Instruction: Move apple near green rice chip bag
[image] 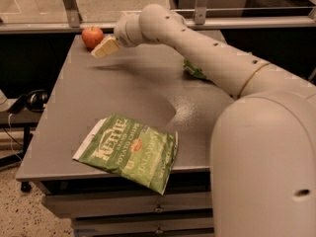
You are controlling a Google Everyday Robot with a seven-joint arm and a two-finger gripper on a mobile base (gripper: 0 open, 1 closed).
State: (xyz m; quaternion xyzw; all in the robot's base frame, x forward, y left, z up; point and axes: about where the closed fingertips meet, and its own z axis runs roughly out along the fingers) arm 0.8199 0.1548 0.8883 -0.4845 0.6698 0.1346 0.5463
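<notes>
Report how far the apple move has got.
Done: nothing yet; the apple sits at the far left corner of the table. In hand: the gripper hovers just right of the apple, apparently not holding it. Left: grasp it and carry it to the green rice chip bag, mostly hidden behind the arm at the far right.

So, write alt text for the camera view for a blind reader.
A robot arm reaches across a grey table, its gripper beside a red apple at the far corner. A green Kettle chip bag lies near the front edge; another green bag shows behind the arm.
</notes>
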